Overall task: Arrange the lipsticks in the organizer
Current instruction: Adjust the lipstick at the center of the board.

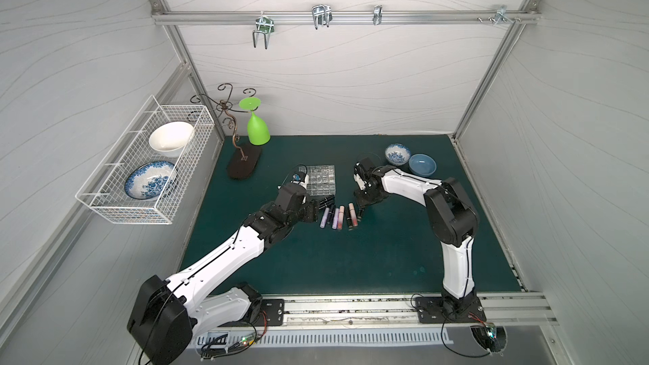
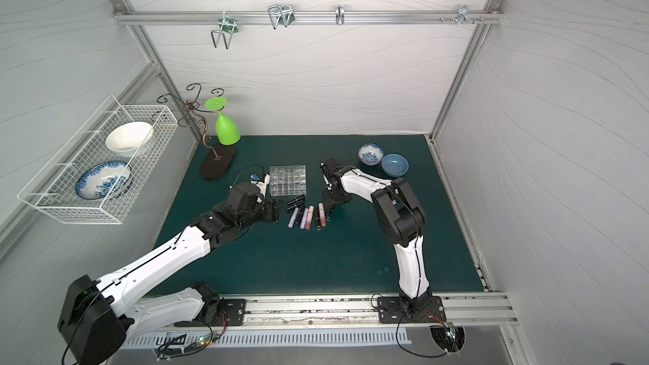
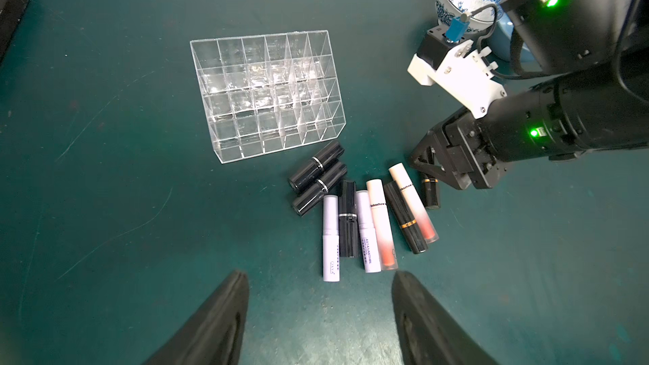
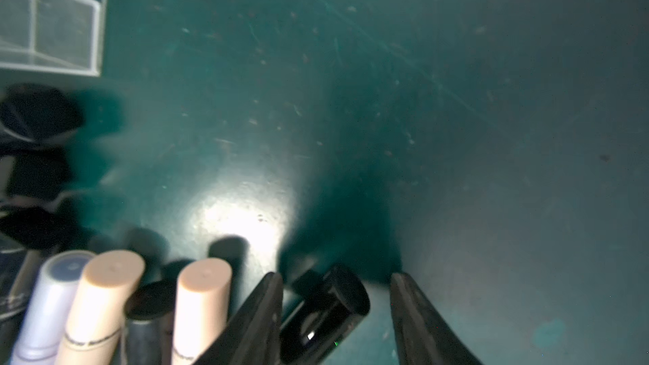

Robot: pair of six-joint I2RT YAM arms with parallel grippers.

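The right tool [image 4: 335, 277], jaws apart, straddles a black lipstick [image 4: 326, 310] lying near the empty organizer [image 3: 246, 150] (left tool [image 3: 319, 273] wide, empty); closing off-centre could roll it or drag the pink lipstick [image 4: 200, 303] alongside.

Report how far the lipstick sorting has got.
Done: nothing; the organizer stands empty. In hand: the right gripper straddles the end black lipstick, jaws open. Remaining: all nine lipsticks lie on the mat; the left gripper hovers open.
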